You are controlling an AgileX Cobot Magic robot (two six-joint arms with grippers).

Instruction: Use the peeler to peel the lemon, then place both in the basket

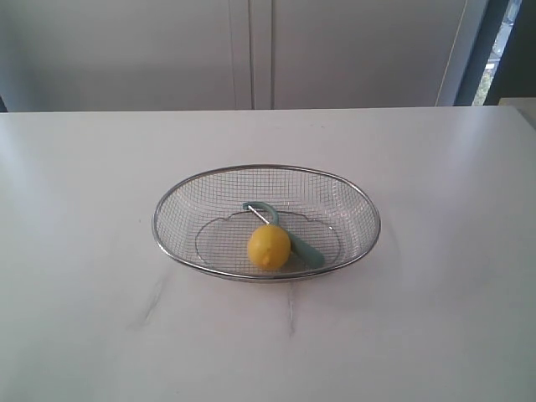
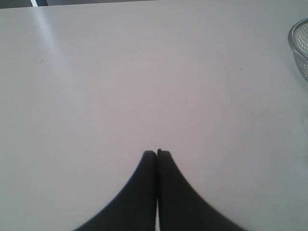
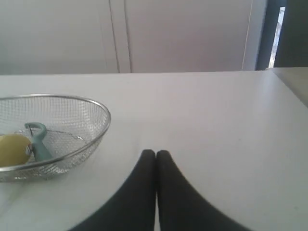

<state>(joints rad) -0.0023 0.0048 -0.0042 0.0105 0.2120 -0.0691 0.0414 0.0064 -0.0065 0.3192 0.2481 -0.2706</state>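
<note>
The lemon hides the peeler's middle in the exterior view; only its head at the lemon's 11 o'clock and its handle end at 4 o'clock show. Each wrist view's edge cuts off the basket; the right one also crops the lemon.

1. No writing, brand, number or sign can be read in any of the three views.
2. The lemon, peeler and basket show no legible label.
</note>
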